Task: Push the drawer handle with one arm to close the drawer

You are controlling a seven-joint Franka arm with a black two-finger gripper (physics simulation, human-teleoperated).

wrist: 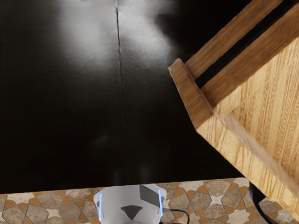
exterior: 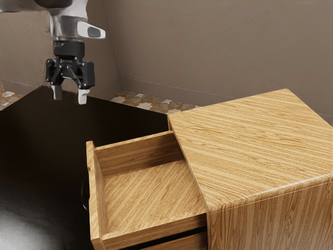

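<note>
My gripper [exterior: 69, 95] hangs at the exterior view's upper left, fingers apart with nothing between them. It is above the dark table, well away from the drawer. The wooden drawer [exterior: 151, 195] stands pulled out of its cabinet [exterior: 255, 146], its inside bare. On the outer side of its front panel [exterior: 94, 198] is the dark handle [exterior: 85, 195], mostly hidden behind that panel. In the wrist view the drawer [wrist: 254, 147] lies off to one side of my hand, and the black curved handle [wrist: 256, 200] juts from its front.
The black table [exterior: 41, 156] spreads under my hand and past the drawer front. The robot's pale base [wrist: 131, 205] and a patterned tile floor [wrist: 28, 207] lie beyond the table's edge. Brown walls [exterior: 218, 47] stand behind.
</note>
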